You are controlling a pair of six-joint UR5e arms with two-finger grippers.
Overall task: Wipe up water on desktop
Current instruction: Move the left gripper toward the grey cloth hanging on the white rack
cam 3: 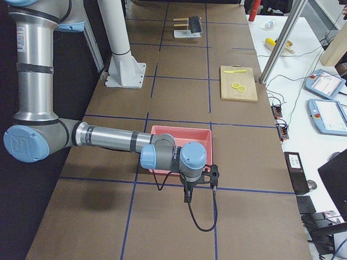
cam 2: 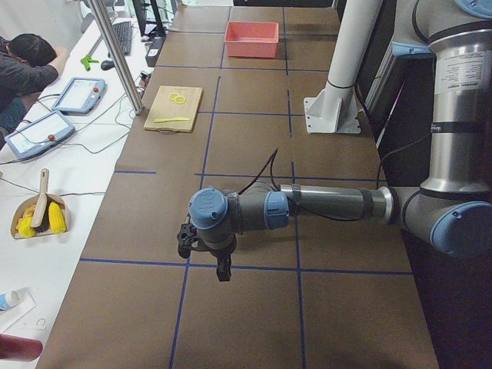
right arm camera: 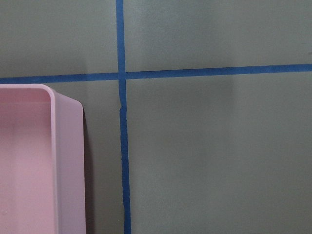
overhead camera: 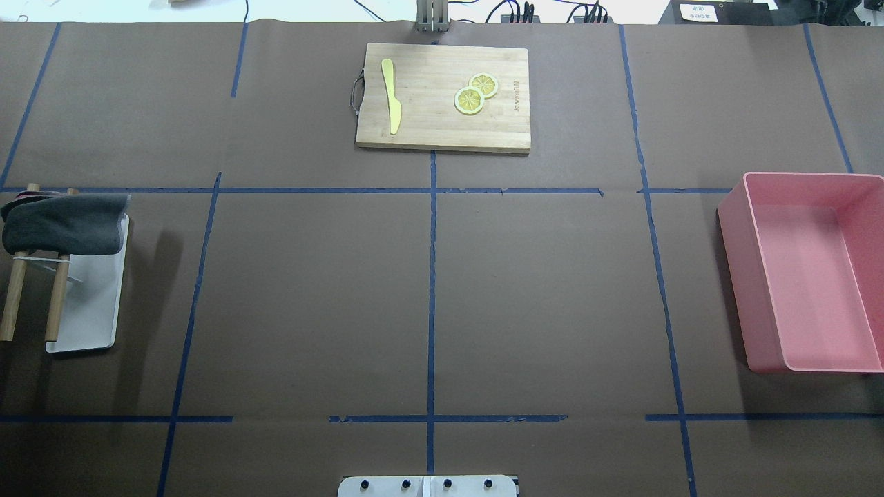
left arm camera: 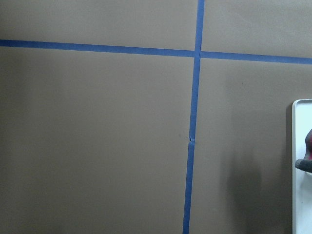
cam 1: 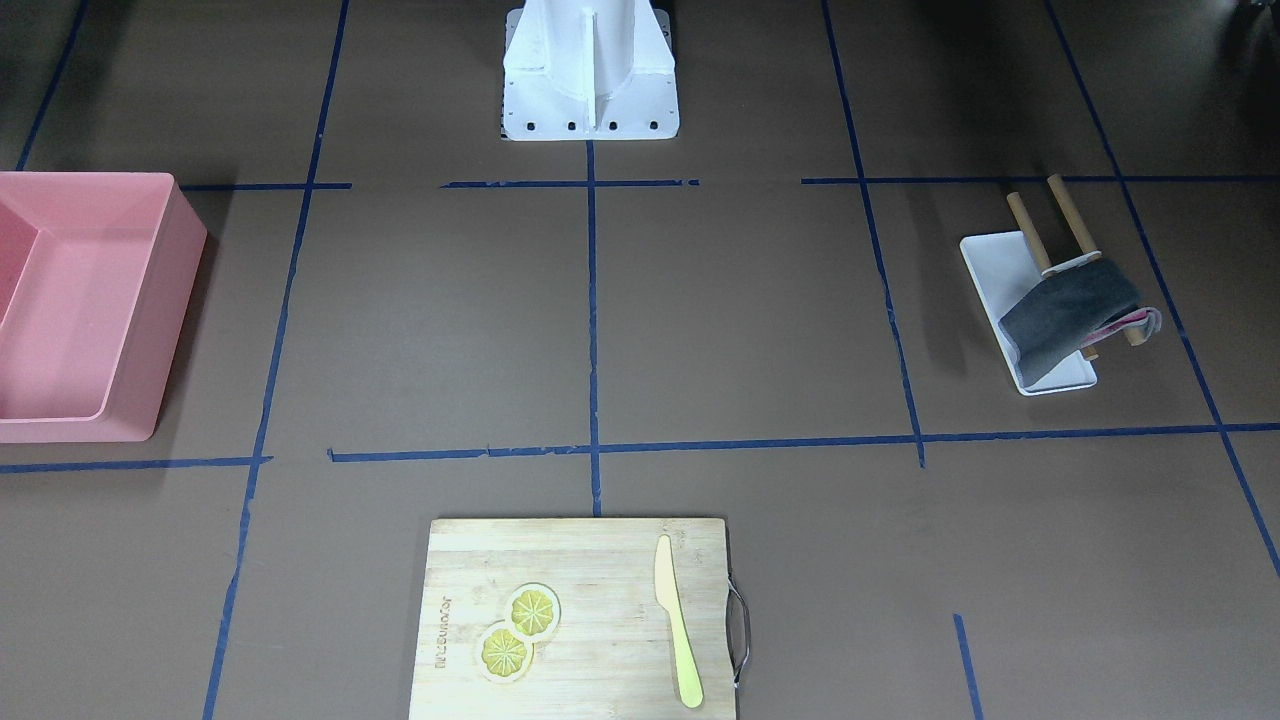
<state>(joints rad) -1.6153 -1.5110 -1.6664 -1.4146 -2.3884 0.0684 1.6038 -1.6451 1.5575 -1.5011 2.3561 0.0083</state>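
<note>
Front view: desktop (cam 1: 750, 320) dark brown with blue tape grid, no water discernible. Grey cloth (cam 1: 1068, 318) draped over rack on white tray (cam 1: 990, 262).
Overhead: no arm in view.
Left side view: left gripper (cam 2: 223, 273) hangs over desktop; cannot tell whether claw spread or pressed.
Right side view: right gripper (cam 3: 188, 194) beside pink bin (cam 3: 179, 135); claw likewise unclear.
Likely opening step, cloth not yet grasped. Next move calls for left arm reaching cloth.

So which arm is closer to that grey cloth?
Left. The left arm hovers beside the white tray holding the grey cloth; the right arm is far off, by the pink bin.
</note>
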